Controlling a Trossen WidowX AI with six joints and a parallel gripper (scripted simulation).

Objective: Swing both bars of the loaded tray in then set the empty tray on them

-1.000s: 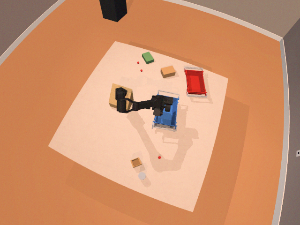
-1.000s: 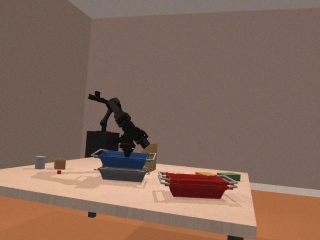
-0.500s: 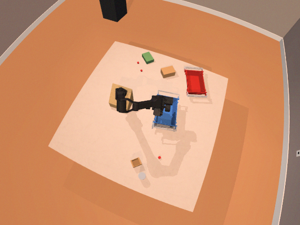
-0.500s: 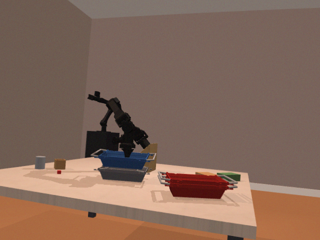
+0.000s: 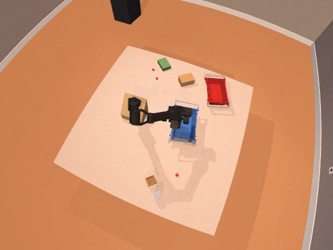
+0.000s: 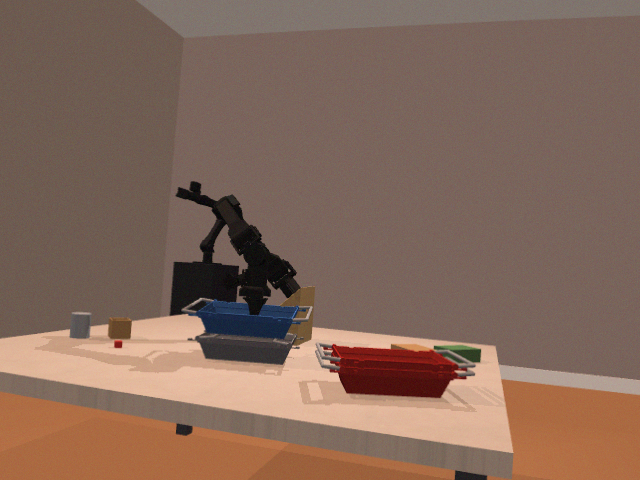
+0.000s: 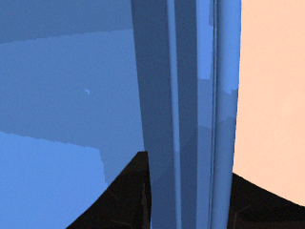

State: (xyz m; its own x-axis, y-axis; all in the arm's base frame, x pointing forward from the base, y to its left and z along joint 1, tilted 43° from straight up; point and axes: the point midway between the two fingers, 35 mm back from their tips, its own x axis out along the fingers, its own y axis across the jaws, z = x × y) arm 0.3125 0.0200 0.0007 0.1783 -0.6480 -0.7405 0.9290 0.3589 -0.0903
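The blue tray (image 5: 188, 129) (image 6: 248, 326) is empty, its wire bars swung out over both ends. My gripper (image 6: 254, 311) (image 7: 164, 158) is shut on its long side wall, one finger inside and one outside; in the top view the arm hides the fingertips. In the exterior view the blue tray is nearly level, directly over the grey tray (image 6: 247, 351), which stands on the table. The two look very close; whether they touch is unclear. The grey tray's bars seem to lie at its rim, with short ends sticking out. Its load is hidden.
Red trays (image 5: 217, 91) (image 6: 395, 379), apparently nested, stand to one side. A tan block (image 5: 125, 109) (image 6: 306, 315) stands behind the blue tray. An orange block (image 5: 186, 78), a green block (image 5: 164, 63), a small open box (image 5: 151, 180) (image 6: 119, 328), a grey cylinder (image 5: 157, 195) (image 6: 80, 325) and red cubes lie around.
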